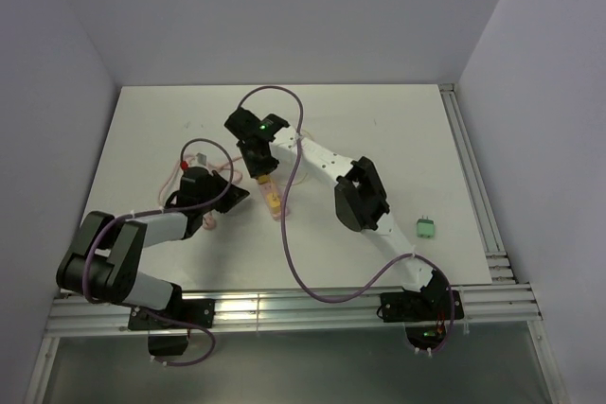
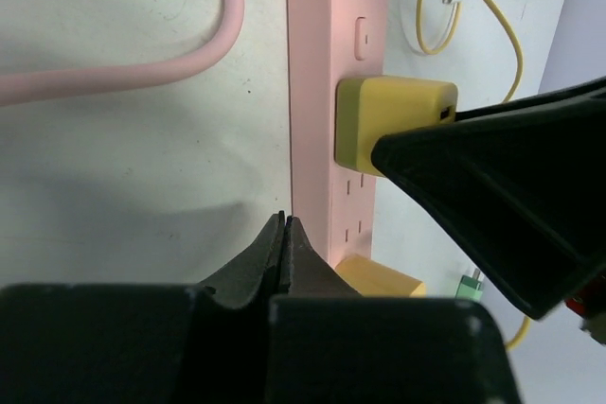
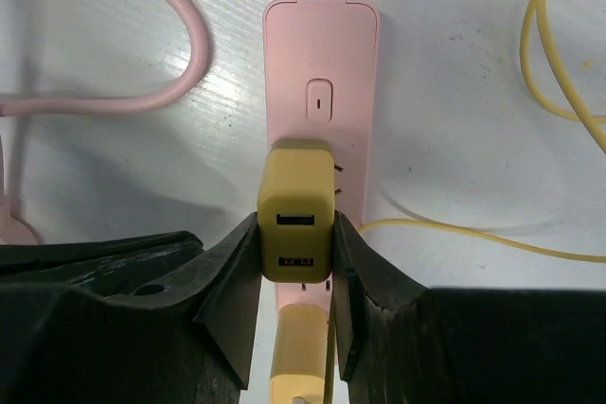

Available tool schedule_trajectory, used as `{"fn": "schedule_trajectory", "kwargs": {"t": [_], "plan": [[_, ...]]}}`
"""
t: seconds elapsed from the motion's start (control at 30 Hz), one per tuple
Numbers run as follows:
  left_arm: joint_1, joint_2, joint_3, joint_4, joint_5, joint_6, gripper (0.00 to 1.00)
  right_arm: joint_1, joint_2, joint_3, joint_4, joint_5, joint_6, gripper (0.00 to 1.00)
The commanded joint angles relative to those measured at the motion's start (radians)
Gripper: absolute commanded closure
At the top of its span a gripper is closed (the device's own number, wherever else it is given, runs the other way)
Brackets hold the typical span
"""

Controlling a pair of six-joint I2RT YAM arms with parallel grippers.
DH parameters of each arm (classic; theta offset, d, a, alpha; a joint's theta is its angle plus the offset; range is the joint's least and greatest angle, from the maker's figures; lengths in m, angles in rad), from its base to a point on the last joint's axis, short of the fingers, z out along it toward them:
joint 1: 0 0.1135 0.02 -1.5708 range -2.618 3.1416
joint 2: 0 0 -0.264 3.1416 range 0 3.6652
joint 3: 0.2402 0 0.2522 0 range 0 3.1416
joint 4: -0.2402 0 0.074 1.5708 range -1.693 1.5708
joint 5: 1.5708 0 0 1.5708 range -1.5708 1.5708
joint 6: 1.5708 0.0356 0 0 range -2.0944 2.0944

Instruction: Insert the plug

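Bright, even overhead light floods the white table; soft grey shadows lie left of the pink power strip, left wrist view. Strip and yellow plug are crisp; the right gripper below them blurs.

Chunky yellow USB plug sits on the face of the pink strip, just under its switch, pinched on both sides by the right hand. The strip lies flat around the middle of the desk, running roughly far edge to near edge.
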Motion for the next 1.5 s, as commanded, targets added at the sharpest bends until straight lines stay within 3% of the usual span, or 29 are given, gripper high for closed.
{"fn": "schedule_trajectory", "kwargs": {"t": [0.0,0.1,0.27,0.33,0.5,0.63,0.73,0.93,1.07,1.23,1.27,1.47], "plan": [[-0.004,-0.072,-0.002,-0.046,-0.047,0.044,0.99,-0.003,0.128,-0.106,0.004,-0.013,0.027,1.00],[-0.004,-0.135,-0.008,-0.088,-0.070,0.060,0.94,-0.008,0.076,-0.112,0.048,-0.029,0.012,1.00],[-0.004,-0.259,-0.007,-0.180,-0.098,0.086,0.87,-0.014,0.059,-0.028,0.015,-0.009,-0.014,0.81],[-0.004,-0.296,-0.004,-0.211,-0.111,0.095,0.86,-0.015,0.036,-0.029,0.028,-0.007,-0.022,0.67],[-0.004,-0.408,0.006,-0.302,-0.127,0.107,0.82,-0.021,-0.028,-0.066,0.087,-0.012,-0.023,0.45],[-0.004,-0.461,0.013,-0.353,-0.131,0.117,0.80,-0.029,-0.024,0.026,0.075,-0.001,-0.030,0.05],[-0.004,-0.511,0.012,-0.387,-0.137,0.115,0.80,-0.044,-0.036,0.109,0.064,0.004,-0.040,0.03],[-0.004,-0.589,0.027,-0.444,-0.153,0.130,0.79,-0.063,-0.235,0.043,0.127,-0.001,-0.086,0.01],[-0.004,-0.622,0.039,-0.491,-0.133,0.149,0.76,-0.070,-0.383,-0.026,0.114,0.112,-0.096,0.00],[-0.004,-0.678,0.056,-0.513,-0.084,0.173,0.61,-0.144,-0.617,-0.293,0.110,0.128,-0.060,0.00],[-0.004,-0.688,0.059,-0.514,-0.079,0.175,0.59,-0.164,-0.659,-0.415,0.119,0.132,-0.015,0.00],[-0.004,-0.721,0.088,-0.516,-0.027,0.193,0.46,-0.359,-1.187,-1.050,0.451,0.099,0.116,0.00]]}}
